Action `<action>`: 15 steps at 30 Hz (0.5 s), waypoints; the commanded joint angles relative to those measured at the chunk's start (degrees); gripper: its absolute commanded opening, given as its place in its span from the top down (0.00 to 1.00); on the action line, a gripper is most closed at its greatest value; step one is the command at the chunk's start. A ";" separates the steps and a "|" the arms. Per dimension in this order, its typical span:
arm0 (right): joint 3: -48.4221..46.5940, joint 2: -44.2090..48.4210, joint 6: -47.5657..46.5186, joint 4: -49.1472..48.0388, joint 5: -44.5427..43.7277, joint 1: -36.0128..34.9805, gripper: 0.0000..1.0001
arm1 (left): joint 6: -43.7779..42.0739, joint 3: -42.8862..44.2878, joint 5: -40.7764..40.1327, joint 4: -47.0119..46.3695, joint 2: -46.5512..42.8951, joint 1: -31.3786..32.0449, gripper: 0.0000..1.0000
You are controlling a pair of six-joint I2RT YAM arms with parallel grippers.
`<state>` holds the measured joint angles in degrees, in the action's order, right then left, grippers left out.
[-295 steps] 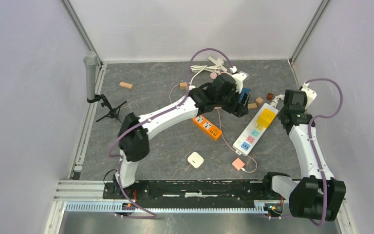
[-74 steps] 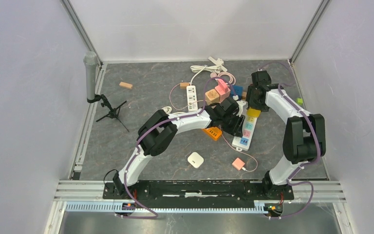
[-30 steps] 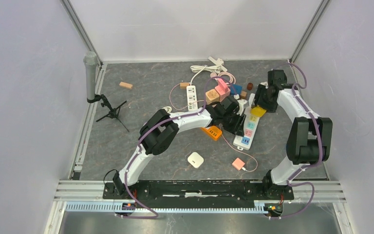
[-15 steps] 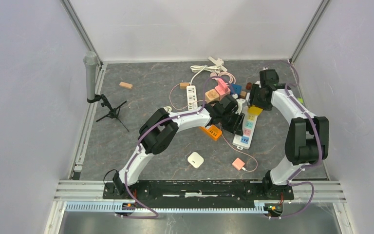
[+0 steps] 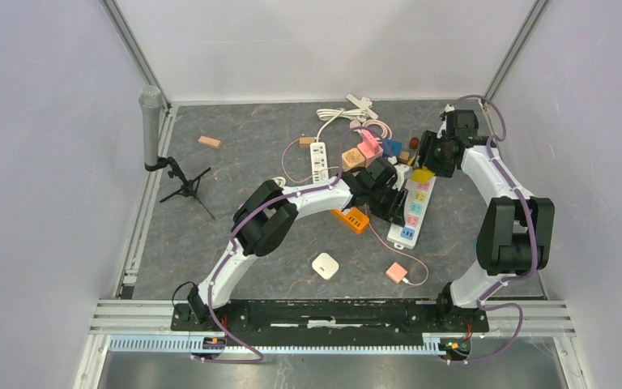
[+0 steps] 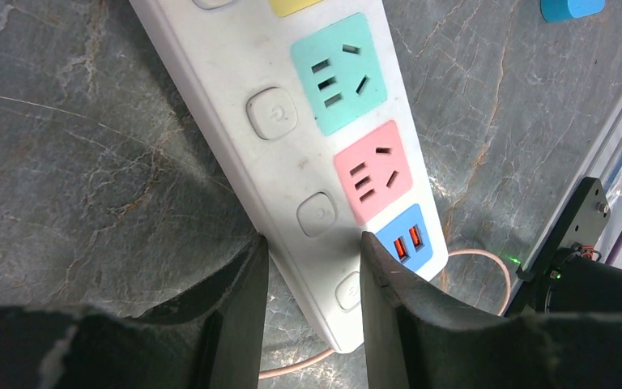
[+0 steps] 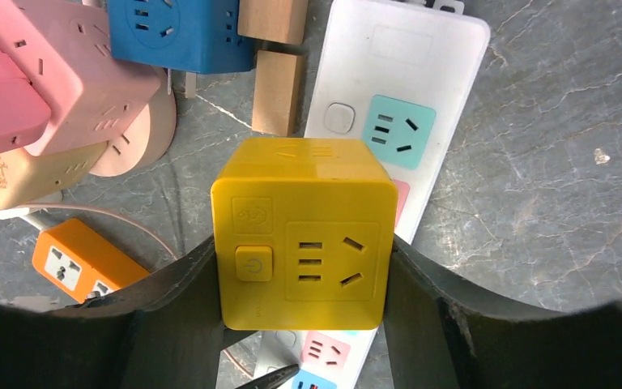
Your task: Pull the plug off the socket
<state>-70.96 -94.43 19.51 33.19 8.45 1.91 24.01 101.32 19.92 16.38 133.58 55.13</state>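
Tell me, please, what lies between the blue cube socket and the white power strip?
Two small wooden blocks lie between them, seen in the right wrist view.

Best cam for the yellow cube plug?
Right wrist: the yellow cube plug sits centre frame, clamped in the right gripper, socket face and button clear. Top external shows only a small yellow patch by that gripper. Left wrist sees the power strip, no clear plug.

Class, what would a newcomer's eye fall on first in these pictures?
A bright yellow socket cube sits clamped between the jaws of the right gripper, over the white power strip. The left gripper sets its jaws on that strip by its pink and blue sockets.
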 commanded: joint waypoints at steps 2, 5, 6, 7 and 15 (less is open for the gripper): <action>-3.13 3.01 -2.00 0.00 -7.51 0.10 1.00 | -6.63 -5.08 -7.33 16.62 8.60 0.28 0.58; -3.09 3.83 -1.47 0.81 -12.35 1.24 1.00 | -7.07 -3.68 -6.86 17.53 6.97 0.26 0.53; -3.04 4.35 -1.44 0.82 -13.49 1.76 1.00 | -7.65 -2.85 -6.34 17.93 6.21 0.29 0.49; -3.04 4.79 -1.34 0.98 -15.03 2.21 1.00 | -8.47 -1.99 -5.03 18.27 5.31 0.32 0.45; 7.25 10.16 -1.33 -1.64 -26.11 4.56 1.00 | -11.95 14.83 -3.99 21.77 -1.77 0.32 0.19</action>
<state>-69.32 -88.77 18.52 34.15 -10.66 5.87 17.78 109.56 18.81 30.81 133.91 55.31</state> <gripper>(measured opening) 0.650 0.761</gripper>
